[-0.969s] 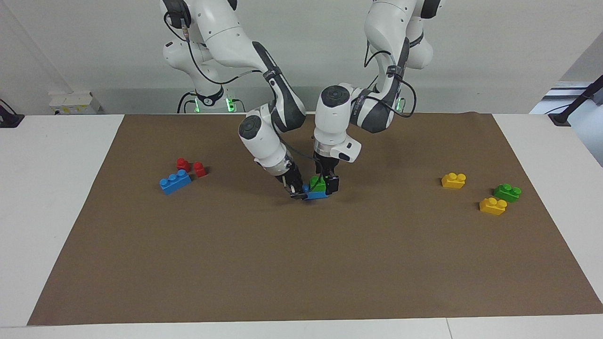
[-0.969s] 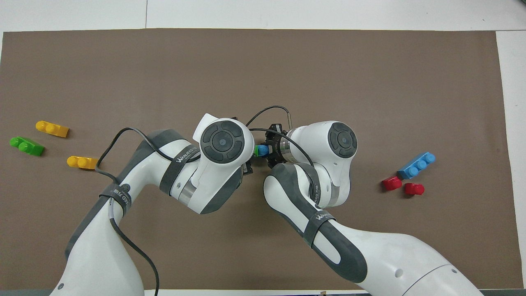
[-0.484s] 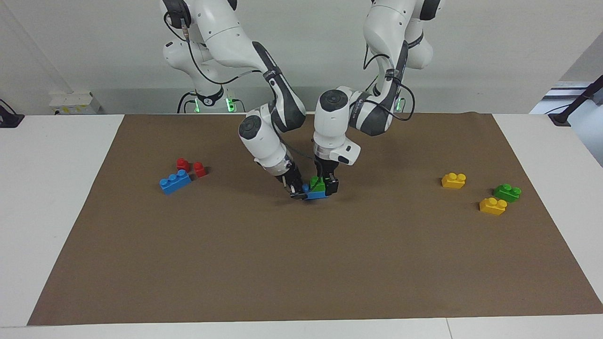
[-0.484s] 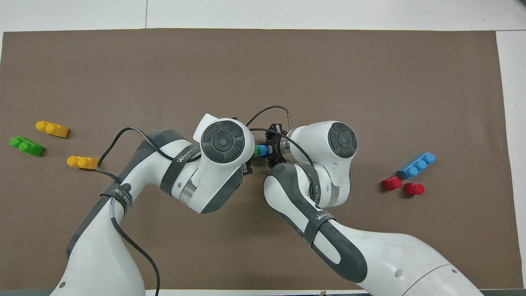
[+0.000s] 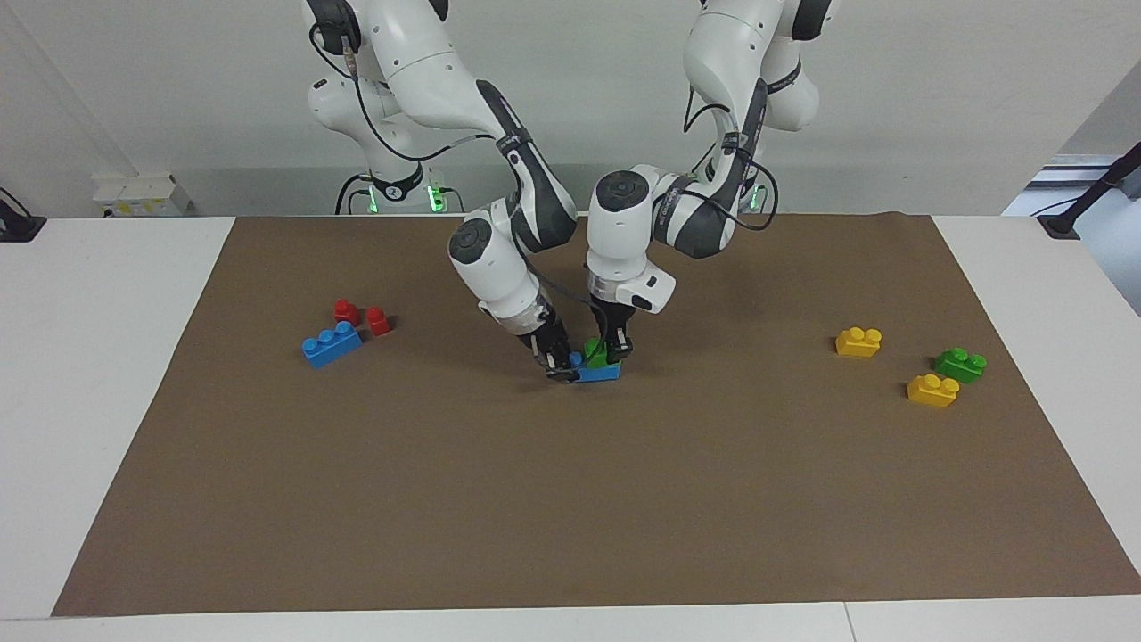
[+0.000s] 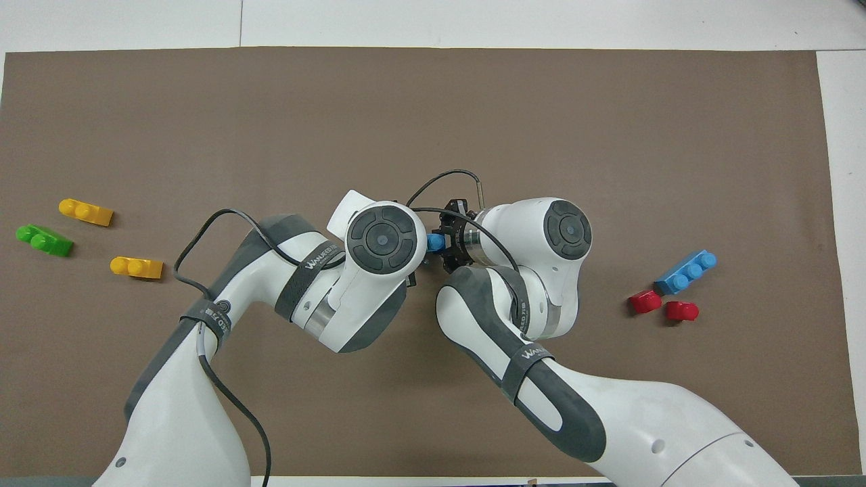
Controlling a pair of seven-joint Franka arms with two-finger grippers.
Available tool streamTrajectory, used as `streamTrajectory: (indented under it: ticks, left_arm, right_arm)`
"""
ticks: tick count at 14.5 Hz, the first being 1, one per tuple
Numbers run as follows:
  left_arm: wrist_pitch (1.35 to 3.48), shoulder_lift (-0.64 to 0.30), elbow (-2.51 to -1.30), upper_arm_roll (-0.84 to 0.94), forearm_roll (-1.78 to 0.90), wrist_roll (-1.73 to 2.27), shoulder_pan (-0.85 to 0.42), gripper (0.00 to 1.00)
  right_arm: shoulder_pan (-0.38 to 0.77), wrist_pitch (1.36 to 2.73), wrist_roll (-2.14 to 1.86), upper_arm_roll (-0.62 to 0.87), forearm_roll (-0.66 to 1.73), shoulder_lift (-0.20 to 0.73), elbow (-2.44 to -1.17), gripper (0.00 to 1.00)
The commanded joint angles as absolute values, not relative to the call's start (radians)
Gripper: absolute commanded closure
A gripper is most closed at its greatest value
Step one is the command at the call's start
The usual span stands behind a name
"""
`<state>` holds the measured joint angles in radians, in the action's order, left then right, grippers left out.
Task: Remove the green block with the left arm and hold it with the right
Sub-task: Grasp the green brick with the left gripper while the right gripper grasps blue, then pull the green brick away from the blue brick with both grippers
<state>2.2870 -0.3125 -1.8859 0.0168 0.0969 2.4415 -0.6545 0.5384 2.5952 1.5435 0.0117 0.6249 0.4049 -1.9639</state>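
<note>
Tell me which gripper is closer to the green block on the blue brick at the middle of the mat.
Left. The left gripper is down on the green block itself, while the right gripper is beside it at the end of the blue brick beneath.

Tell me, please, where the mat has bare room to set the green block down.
Bare brown mat spans the strip farthest from the robots. Crowded: the centre, where both grippers meet at the green block, and both ends, by the red bricks and yellow bricks.

Green block (image 5: 595,351) was lime on a blue brick (image 5: 599,372); mat (image 5: 570,499) plain brown; counter (image 5: 98,357) white.
</note>
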Motion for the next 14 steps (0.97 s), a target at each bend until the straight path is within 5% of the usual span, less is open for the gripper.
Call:
streamTrajectory:
  ticks: [1,9,14]
  left_arm:
    - [2.290,-0.267,-1.882,-0.002,0.112,2.439,-0.660,1.00]
    - [2.045,-0.086,-1.882,-0.002,0.039,2.185,-0.579,1.00]
    - [1.968,-0.051,-1.878,-0.002,-0.014,1.769,-0.388,1.00]
  right_arm:
    - [0.534,2.595,1.536,0.021,0.647,0.403,-1.970,1.00]
    - [0.496,2.553,1.508,0.014,0.623,0.394,-1.942,1.00]
    - [0.202,2.263,1.142,-0.008,0.551,0.331,-1.890,1.00]
